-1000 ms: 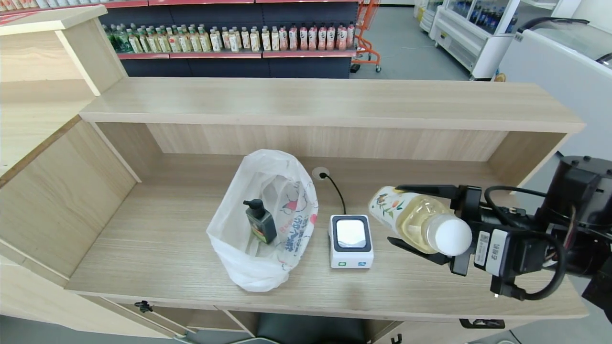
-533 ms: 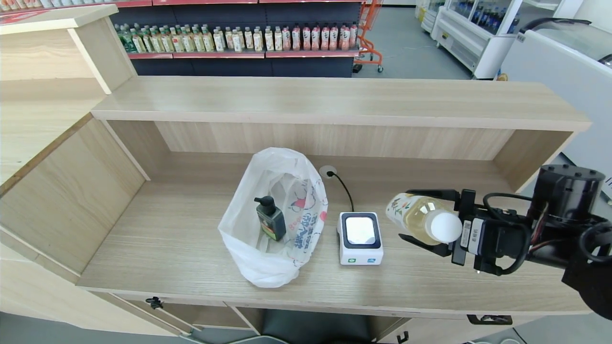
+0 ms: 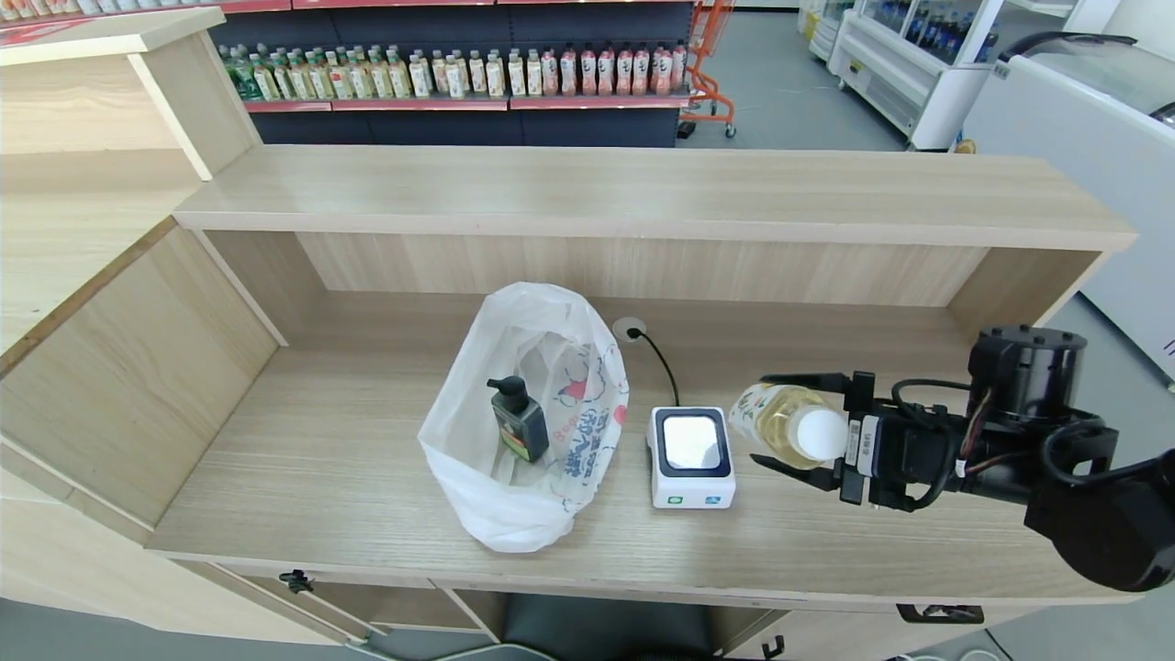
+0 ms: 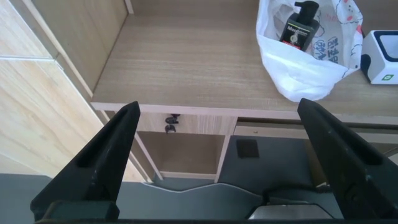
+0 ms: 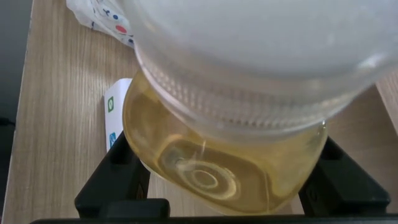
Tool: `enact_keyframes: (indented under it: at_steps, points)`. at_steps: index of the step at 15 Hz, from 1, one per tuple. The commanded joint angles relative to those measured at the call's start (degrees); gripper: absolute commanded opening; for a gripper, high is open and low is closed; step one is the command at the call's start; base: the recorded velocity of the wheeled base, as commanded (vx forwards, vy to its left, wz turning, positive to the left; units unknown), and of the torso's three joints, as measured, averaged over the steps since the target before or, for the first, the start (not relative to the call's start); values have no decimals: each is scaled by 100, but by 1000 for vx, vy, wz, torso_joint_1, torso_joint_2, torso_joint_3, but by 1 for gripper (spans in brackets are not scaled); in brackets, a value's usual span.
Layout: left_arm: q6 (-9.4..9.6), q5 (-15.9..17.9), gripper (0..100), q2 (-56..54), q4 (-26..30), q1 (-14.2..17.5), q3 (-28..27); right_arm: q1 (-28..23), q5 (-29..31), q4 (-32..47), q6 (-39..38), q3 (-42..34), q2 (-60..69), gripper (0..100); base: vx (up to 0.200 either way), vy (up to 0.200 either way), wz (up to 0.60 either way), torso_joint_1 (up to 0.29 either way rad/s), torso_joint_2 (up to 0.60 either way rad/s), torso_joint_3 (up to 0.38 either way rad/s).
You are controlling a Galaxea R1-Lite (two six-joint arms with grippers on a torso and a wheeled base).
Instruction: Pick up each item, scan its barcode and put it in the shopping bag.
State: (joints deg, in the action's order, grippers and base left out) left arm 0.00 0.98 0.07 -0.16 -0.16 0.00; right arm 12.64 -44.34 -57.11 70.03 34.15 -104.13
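My right hand (image 3: 769, 419) is closed around the bottle (image 3: 794, 422), held on its side just right of the scanner (image 3: 690, 456), cap toward my wrist. Full of drink, it's probably heavy, and the smooth plastic may slip; gripping mid-body seems safest.

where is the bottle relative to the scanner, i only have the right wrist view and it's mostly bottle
Observer: In the head view the bottle lies sideways in the right gripper, its base near the right edge of the scanner, not over the window.
Operator: anything in the bag already
Observer: Yes, a dark pump bottle stands upright inside the shopping bag, left of the scanner.
Operator: and the left arm
Observer: The left gripper is open and empty, out in front of the counter.
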Motion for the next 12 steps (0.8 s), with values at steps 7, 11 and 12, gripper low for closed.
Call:
enact_keyframes:
  at_steps: [7, 11, 12]
  points:
    - [0, -1, 100, 1, -2, -2, 0, 72, -31, 7, 10, 330, -459, 0, 0, 0, 0, 0, 0, 0]
    - [0, -1, 100, 1, -2, -2, 0, 353, -22, -10, 10, 778, -819, 0, 0, 0, 0, 0, 0, 0]
    - [0, -1, 100, 1, -2, -2, 0, 353, -22, -10, 19, 778, -846, 0, 0, 0, 0, 0, 0, 0]
